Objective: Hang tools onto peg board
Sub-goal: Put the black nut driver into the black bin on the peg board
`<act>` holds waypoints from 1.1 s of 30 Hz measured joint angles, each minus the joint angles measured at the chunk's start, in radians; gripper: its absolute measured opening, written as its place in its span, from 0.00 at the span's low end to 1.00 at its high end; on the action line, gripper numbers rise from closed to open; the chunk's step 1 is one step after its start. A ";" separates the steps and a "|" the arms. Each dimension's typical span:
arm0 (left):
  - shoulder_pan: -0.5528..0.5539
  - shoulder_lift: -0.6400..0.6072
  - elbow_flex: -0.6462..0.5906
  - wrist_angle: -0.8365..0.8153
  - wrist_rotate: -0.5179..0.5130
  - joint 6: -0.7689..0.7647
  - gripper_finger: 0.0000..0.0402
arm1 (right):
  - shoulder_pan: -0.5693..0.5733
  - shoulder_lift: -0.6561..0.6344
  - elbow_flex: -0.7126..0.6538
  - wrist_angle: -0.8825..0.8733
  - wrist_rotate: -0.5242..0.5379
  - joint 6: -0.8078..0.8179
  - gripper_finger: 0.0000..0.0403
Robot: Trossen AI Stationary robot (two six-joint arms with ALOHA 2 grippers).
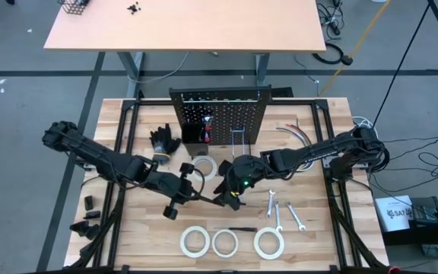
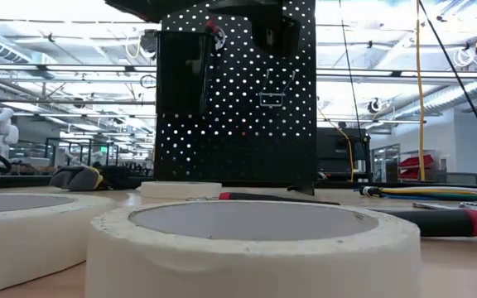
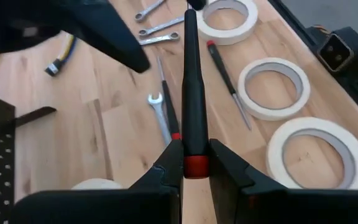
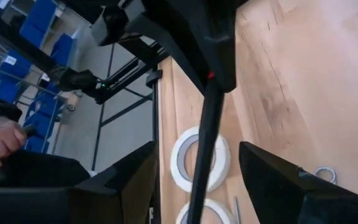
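Black perforated peg board [image 1: 220,114] stands upright at the far middle of the wooden table [image 1: 318,236], with a red-handled tool already hanging on its face. In front of the board, both arms meet over the table centre. Left gripper [image 3: 194,163] has its fingers clamped on the black handle of a screwdriver [image 3: 193,81], just ahead of the red band, held clear of the tabletop. Right gripper [image 4: 194,180] sits at the same screwdriver with its fingers spread wide either side of the shaft; contact cannot be confirmed. Three white tape rolls [image 1: 225,243] lie in a row nearer the front edge than the board, wrenches [image 1: 284,214] just beside them, to the right.
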 joint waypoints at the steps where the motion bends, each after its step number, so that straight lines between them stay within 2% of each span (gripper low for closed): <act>1: 0.000 0.000 0.006 0.000 -0.008 0.006 0.10 | 0.000 0.000 0.000 -0.001 0.000 0.004 0.55; 9: 0.011 0.000 0.028 0.010 -0.063 0.069 0.10 | 0.000 0.000 0.000 0.003 -0.002 0.015 0.55; 13: 0.013 0.003 0.028 0.016 -0.068 0.098 0.10 | 0.000 0.000 0.000 0.005 0.001 0.003 0.51; 17: 0.016 0.012 0.028 0.041 -0.067 0.103 0.10 | -0.002 0.000 0.000 0.005 0.002 -0.001 0.43; 27: 0.017 0.015 0.029 0.078 -0.071 0.101 0.10 | -0.002 0.000 -0.002 -0.018 0.010 0.000 0.09; 31: 0.016 0.015 0.029 0.088 -0.086 0.102 0.11 | 0.000 0.000 -0.002 -0.032 0.014 -0.011 0.08; 33: 0.016 0.015 0.029 0.091 -0.110 0.102 0.18 | 0.002 0.000 -0.001 -0.037 0.018 -0.018 0.08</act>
